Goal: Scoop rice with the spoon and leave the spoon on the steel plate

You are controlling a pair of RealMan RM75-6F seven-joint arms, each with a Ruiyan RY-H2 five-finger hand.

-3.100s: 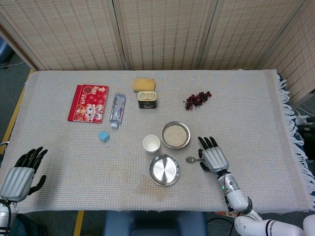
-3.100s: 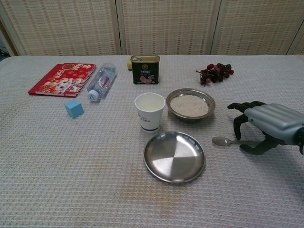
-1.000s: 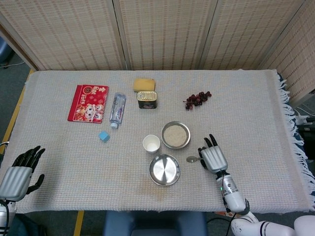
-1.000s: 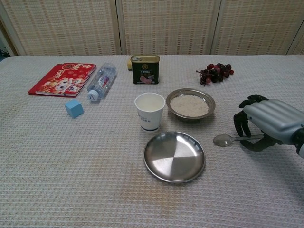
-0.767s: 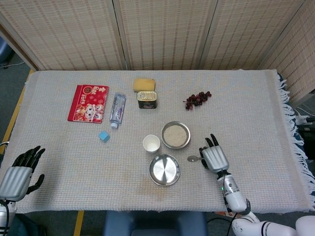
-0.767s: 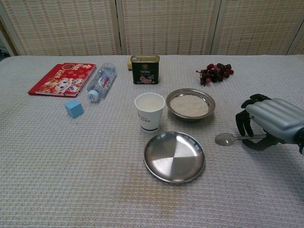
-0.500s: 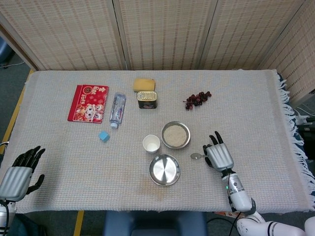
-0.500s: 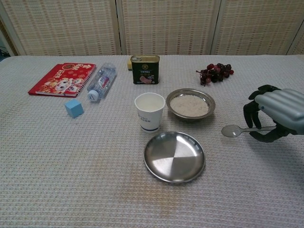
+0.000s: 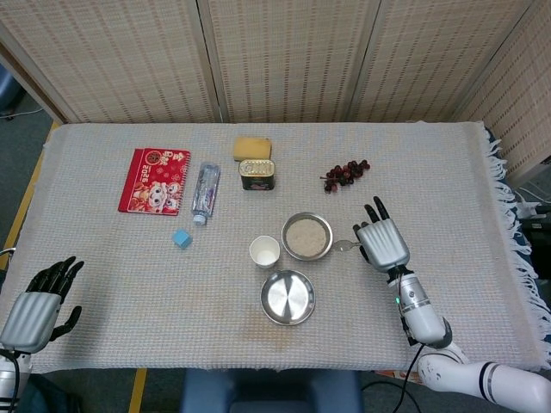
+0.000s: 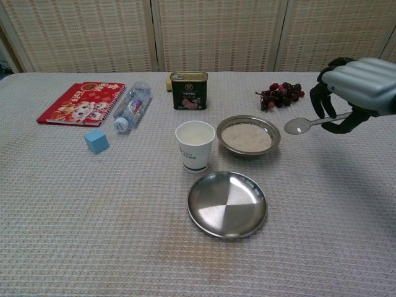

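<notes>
We are holding the spoon [image 10: 303, 124] in our right hand [image 10: 354, 86], fingers clamped on the handle, with the spoon lifted clear of the table [image 10: 74, 210]. Its long axis is running roughly level, handle in the hand on the right and bowl pointing left toward the rice bowl [image 10: 248, 135]. The spoon's bowl is hanging just beside the rice bowl's right rim and above it; in the head view it seems to be at the rim's edge, though the spoon is too small there to be sure. So the rice is lying to the left of the hand and lower, along the line the spoon is already pointing. The steel plate [image 10: 227, 203] is sitting nearer us than the rice bowl, down and to the left of the hand. Our left hand [image 9: 36, 303] is resting at the table's near left corner, fingers apart and holding nothing, well apart from everything, so the right hand is the nearer one by far.
</notes>
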